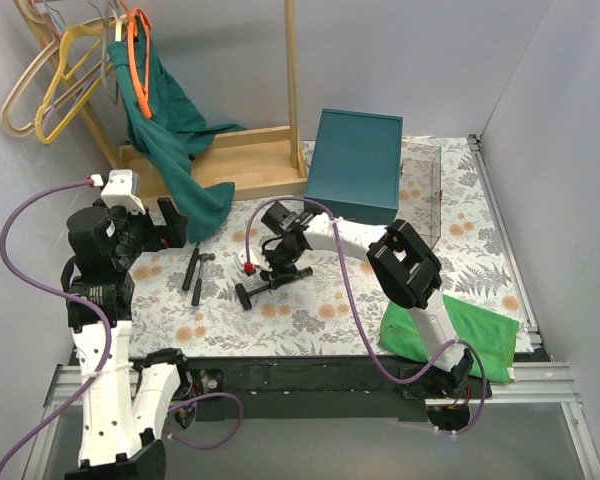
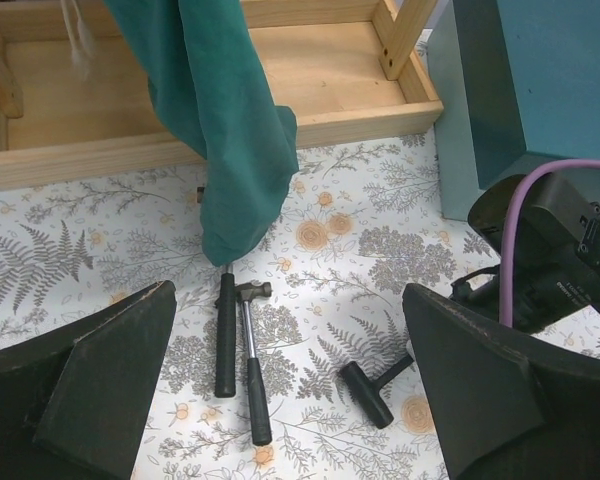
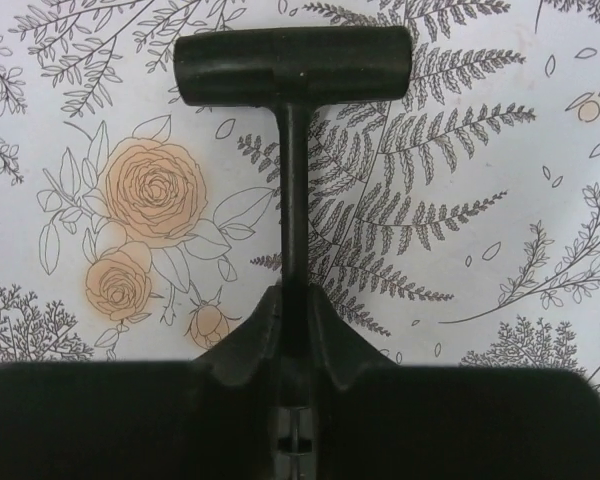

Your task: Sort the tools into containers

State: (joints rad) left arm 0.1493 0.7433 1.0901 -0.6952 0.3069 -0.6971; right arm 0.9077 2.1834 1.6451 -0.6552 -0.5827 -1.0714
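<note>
A black mallet shows against the floral cloth, and my right gripper (image 3: pixel 295 300) is shut on its thin shaft. In the top view the right gripper (image 1: pixel 285 262) is at mid-table, with the mallet's head (image 1: pixel 243 296) to its lower left. I cannot tell if the mallet is lifted. A chrome-shafted hammer (image 2: pixel 250 360) and a black-handled tool (image 2: pixel 225 335) lie side by side further left (image 1: pixel 194 272). My left gripper (image 2: pixel 288 290) is open and empty, held high above them. The mallet also shows in the left wrist view (image 2: pixel 365 380).
A teal box (image 1: pixel 358 165) and a clear container (image 1: pixel 425 190) stand at the back right. A wooden rack base (image 1: pixel 230 165) with a hanging green cloth (image 1: pixel 175 150) is at the back left. A green bag (image 1: pixel 480 335) lies front right. A small red part (image 1: pixel 249 266) sits on the right gripper.
</note>
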